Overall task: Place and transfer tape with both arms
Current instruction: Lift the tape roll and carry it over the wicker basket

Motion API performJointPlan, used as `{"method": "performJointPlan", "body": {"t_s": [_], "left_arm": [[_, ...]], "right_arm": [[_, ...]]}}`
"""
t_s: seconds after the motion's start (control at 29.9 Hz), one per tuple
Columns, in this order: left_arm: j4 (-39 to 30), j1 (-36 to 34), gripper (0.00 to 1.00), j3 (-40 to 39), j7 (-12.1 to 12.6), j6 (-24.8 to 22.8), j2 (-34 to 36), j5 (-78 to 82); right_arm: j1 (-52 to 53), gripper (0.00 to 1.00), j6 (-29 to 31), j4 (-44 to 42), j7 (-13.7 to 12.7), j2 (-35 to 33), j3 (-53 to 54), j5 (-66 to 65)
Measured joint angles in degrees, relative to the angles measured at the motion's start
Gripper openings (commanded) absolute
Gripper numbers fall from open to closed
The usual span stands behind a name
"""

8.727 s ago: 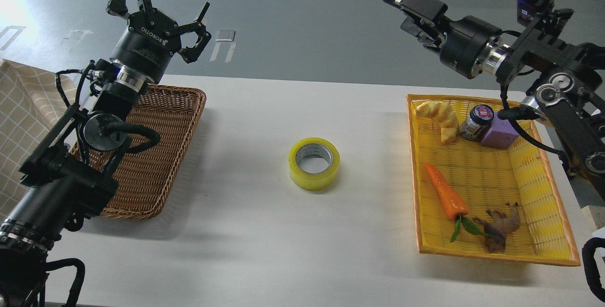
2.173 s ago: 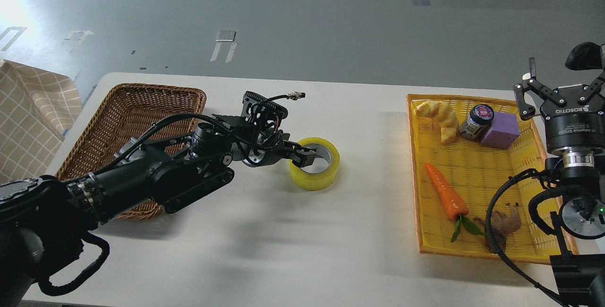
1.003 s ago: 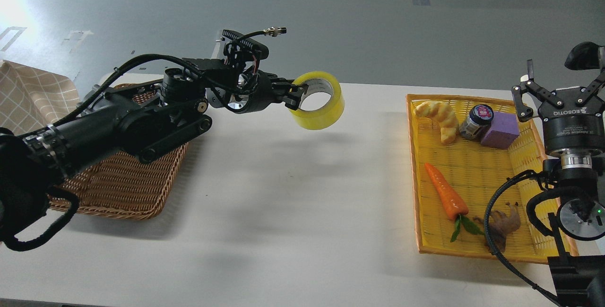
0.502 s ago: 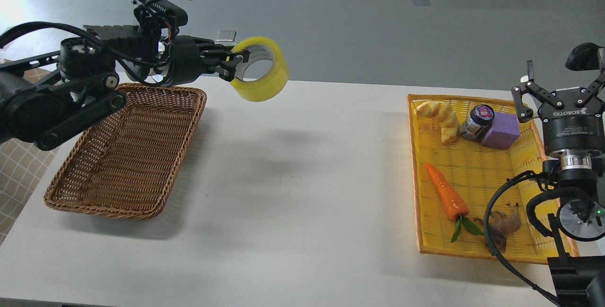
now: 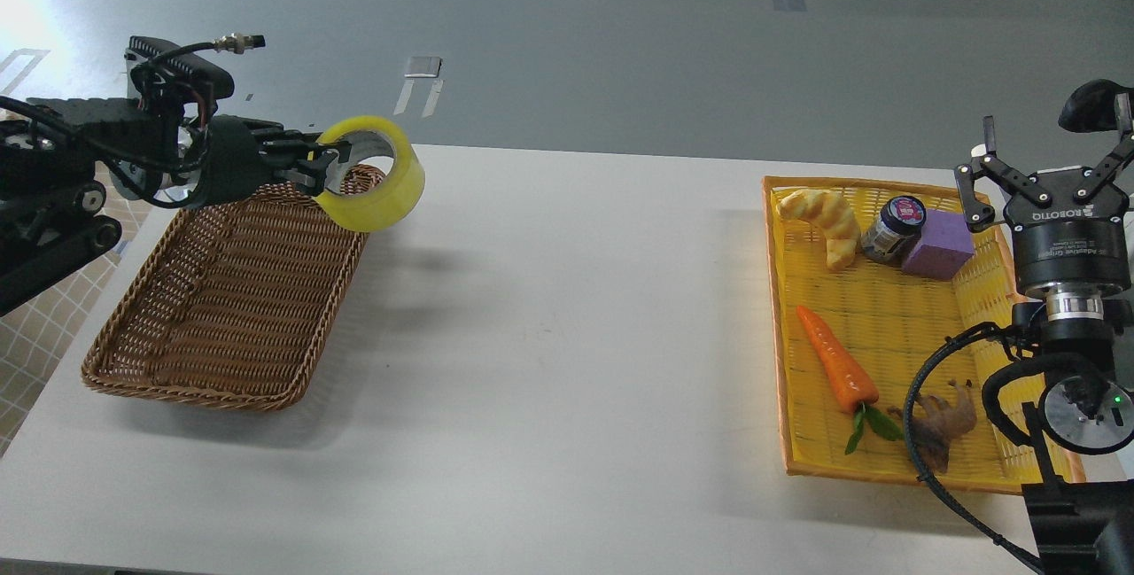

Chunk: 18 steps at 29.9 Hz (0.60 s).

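Over the wicker basket's (image 5: 221,291) far right corner, left gripper (image 5: 323,169) is clamped on the tape's (image 5: 372,174) wall. Probably light, stiff, slick film, so pinching through the core seems smartest. Right gripper (image 5: 1045,169) hangs spread, holding nothing.

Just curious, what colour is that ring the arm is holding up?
Translucent yellow with a grey-white inner core; the tape shows best in the head view.

Brown wicker basket (image 5: 221,309) sits by the left edge of the white table (image 5: 549,362). Over at the right edge there's a yellow tray (image 5: 895,327) holding a croissant (image 5: 826,222), a small jar (image 5: 893,229) touching a purple block (image 5: 937,244), a carrot (image 5: 834,369) and some dark brown figure (can't tell what) (image 5: 941,420).
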Motion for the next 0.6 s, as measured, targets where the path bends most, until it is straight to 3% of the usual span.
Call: {"method": "performJointPlan", "body": {"t_s": [0.33, 0.6], "left_arm": [[3.3, 4.2, 0.00, 0.1, -0.3, 1.5, 3.5, 0.9], [7.4, 8.9, 0.00, 0.1, -1.3, 5.5, 3.6, 2.2]], "right_arm": [[0.1, 1.00, 0.0, -0.1, 0.0, 0.4, -0.2, 0.0], [0.1, 1.00, 0.0, -0.6, 0.0, 0.5, -0.3, 0.0]]}}
